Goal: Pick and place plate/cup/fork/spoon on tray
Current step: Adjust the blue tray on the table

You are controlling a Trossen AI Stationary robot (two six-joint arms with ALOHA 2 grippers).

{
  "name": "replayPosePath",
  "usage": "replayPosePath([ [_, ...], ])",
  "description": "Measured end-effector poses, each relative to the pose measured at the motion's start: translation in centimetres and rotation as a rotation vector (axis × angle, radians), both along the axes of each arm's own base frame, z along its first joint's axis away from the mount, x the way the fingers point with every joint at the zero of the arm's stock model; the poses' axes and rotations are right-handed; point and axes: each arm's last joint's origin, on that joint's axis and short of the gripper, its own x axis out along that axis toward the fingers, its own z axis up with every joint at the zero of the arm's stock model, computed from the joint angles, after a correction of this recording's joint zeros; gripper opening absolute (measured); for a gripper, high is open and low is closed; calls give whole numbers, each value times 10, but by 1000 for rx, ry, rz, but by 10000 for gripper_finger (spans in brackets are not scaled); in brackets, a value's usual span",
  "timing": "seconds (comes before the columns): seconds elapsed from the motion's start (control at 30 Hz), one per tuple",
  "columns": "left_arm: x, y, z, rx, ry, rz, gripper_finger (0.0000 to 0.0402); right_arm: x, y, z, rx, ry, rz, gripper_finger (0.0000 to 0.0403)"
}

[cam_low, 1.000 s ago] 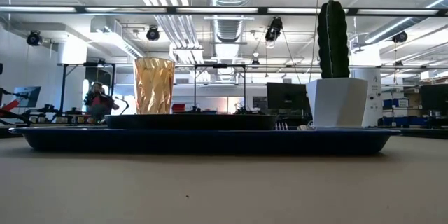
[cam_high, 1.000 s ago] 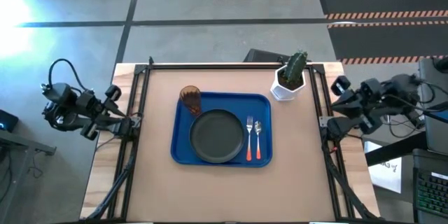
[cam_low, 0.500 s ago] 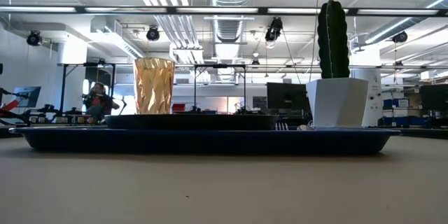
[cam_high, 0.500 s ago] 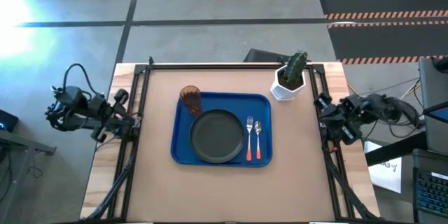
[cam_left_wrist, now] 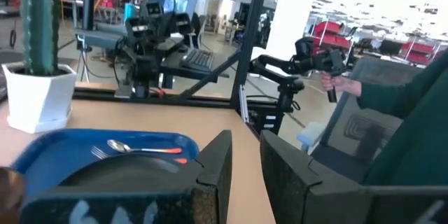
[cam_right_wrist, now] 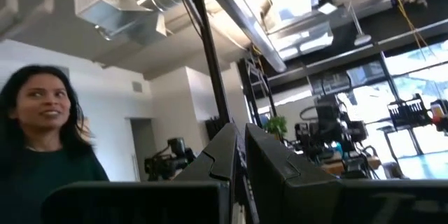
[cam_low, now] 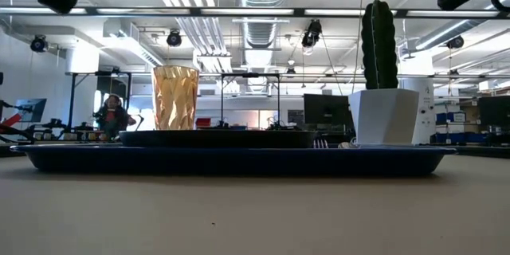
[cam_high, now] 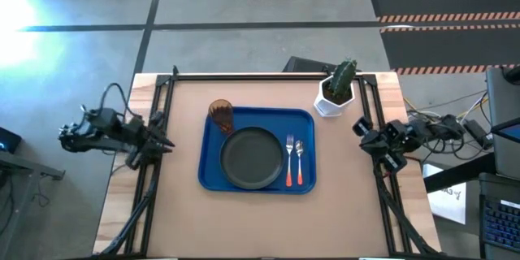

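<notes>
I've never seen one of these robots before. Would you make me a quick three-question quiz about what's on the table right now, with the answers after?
1. True or false: the round matte black plate lies on the bright blue rectangular plastic tray.
2. Which stands outside the tray? A) the translucent amber plastic cup B) the white pot with a green cactus C) the orange-handled metal spoon
3. Fill in: between plate and spoon lies the orange-handled metal ____.

Key: 1 true. 2 B; the pot stands on the table by the tray's far right corner. 3 fork. Both grippers, left and right, wait at the table's side edges, holding nothing.
</notes>
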Motion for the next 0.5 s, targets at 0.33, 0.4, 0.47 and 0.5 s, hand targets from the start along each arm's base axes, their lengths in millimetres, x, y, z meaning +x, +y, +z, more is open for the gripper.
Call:
replayPosePath([
  [0.33,29,-3,-32,-78,-43,-2,58,2,1,-5,7,10,9,22],
  [0.4,34,-4,-40,-88,-57,-3,58,2,1,-5,8,11,10,22],
  [0.47,39,-4,-47,-93,-94,-5,58,2,1,-5,11,12,11,22],
  [0.5,42,-5,-53,-95,-105,-5,58,2,1,-5,15,14,14,22],
])
